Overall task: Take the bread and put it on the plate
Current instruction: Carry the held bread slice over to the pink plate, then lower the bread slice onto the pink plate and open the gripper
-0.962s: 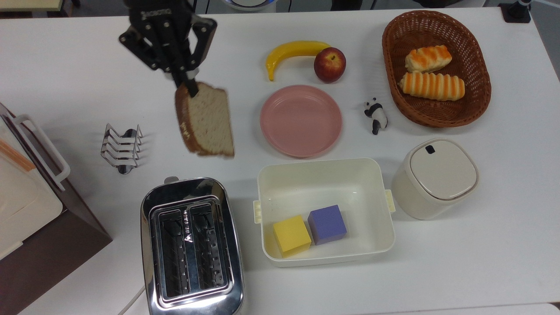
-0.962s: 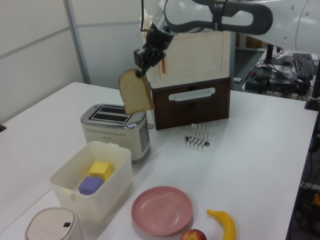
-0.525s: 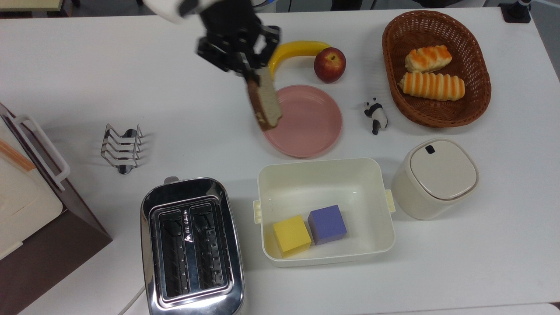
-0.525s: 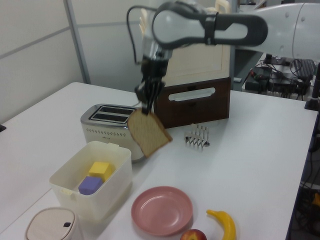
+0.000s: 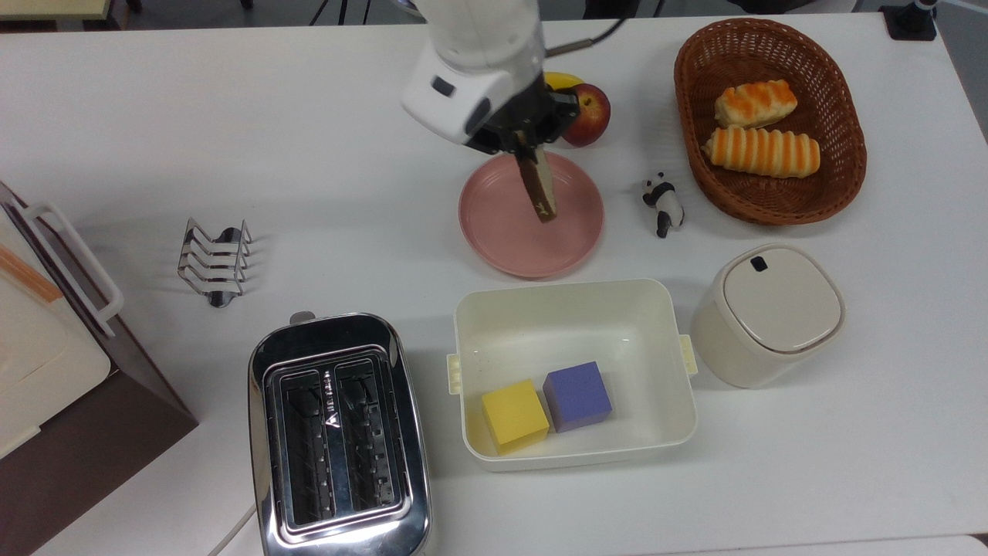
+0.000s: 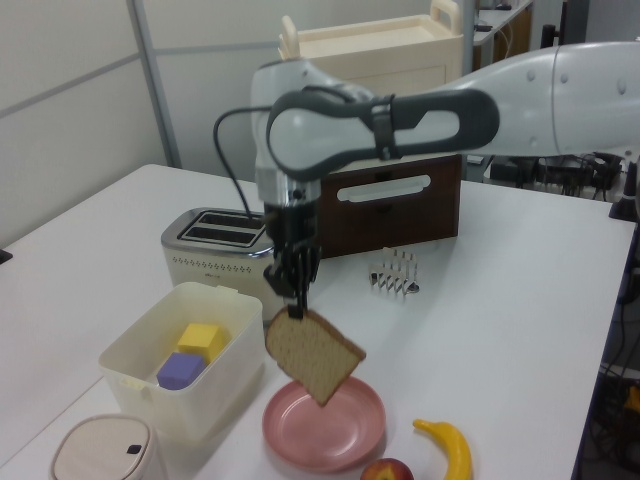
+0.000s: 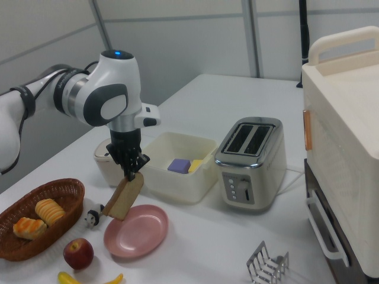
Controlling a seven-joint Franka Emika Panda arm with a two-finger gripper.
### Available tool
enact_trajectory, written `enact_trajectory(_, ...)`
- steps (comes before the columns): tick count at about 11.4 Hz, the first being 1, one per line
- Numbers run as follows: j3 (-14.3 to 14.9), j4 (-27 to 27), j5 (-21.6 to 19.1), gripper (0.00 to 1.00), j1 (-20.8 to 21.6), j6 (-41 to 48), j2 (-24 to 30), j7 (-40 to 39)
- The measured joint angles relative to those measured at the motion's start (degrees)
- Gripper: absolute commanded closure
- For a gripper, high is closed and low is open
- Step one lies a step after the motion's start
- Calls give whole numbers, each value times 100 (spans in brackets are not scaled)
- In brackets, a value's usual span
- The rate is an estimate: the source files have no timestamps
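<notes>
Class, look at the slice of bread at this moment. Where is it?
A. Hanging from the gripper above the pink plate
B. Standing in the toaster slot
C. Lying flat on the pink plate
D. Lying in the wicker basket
A: the gripper pinches the bread by one corner, and it hangs clear above the plate.

The table holds one slice of bread (image 5: 538, 184), one pink plate (image 5: 502, 232), one banana (image 5: 562, 79) and one apple (image 5: 590, 113). One wicker basket (image 5: 837, 93) contains two striped rolls (image 5: 760, 150). One cream tub (image 5: 664, 340) holds two cubes: one yellow cube (image 5: 515, 415) and one purple cube (image 5: 577, 396). There is one toaster (image 5: 337, 436) with two slots, one toast rack (image 5: 214, 259), one panda figure (image 5: 664, 204) and one lidded bin (image 5: 766, 313). One gripper (image 5: 526, 148) is present.
</notes>
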State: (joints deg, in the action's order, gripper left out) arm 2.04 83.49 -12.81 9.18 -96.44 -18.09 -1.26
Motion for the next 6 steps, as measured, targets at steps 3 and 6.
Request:
enact_trajectory(3,-2,15,0,100,210,4,-259,0)
enact_trajectory(6,-2,19,0,99,362,5,-488,0)
